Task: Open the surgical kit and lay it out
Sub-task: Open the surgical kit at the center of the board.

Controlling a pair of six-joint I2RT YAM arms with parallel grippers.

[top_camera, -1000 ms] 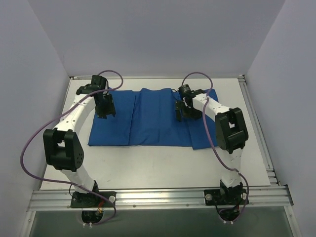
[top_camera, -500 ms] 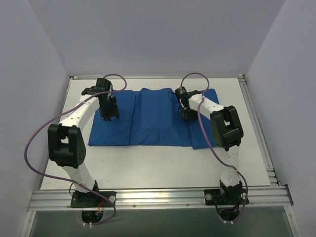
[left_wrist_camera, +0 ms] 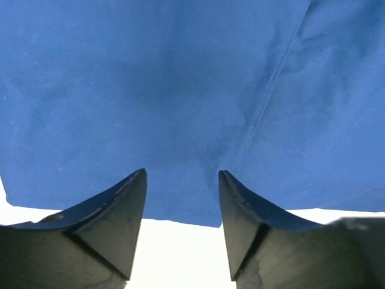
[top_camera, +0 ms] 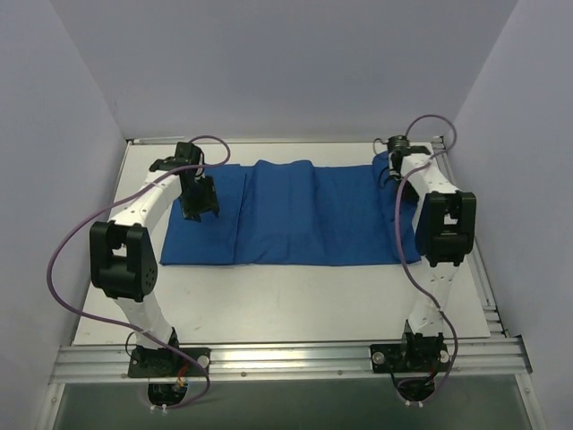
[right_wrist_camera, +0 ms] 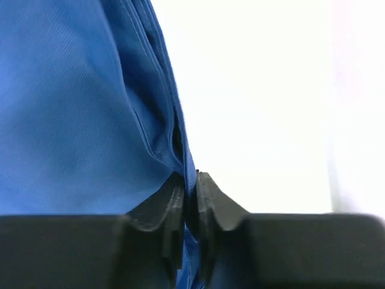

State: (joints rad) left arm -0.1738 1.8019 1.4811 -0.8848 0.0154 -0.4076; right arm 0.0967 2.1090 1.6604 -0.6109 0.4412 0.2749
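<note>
The surgical kit shows only as a royal-blue cloth wrap [top_camera: 286, 215], lying flat across the white table with folds running front to back. My right gripper [top_camera: 391, 173] is at the cloth's far right corner, shut on the cloth's edge. In the right wrist view the blue hem [right_wrist_camera: 180, 150] is pinched between the fingers of that gripper [right_wrist_camera: 189, 180]. My left gripper [top_camera: 199, 208] hovers over the cloth's left panel. Its jaws stand open in the left wrist view [left_wrist_camera: 182, 177], with nothing between them, above the blue cloth [left_wrist_camera: 150, 90] near its edge.
White table [top_camera: 269, 296] with a raised rim at the back and right side [top_camera: 466, 215]. An aluminium rail [top_camera: 286, 358] runs along the near edge by the arm bases. Purple cables [top_camera: 63, 260] loop off both arms. Walls enclose three sides.
My right gripper has shut on the cloth's right flap and drawn it out to the far right, so the cloth now lies wider. The left gripper has shifted only slightly.
</note>
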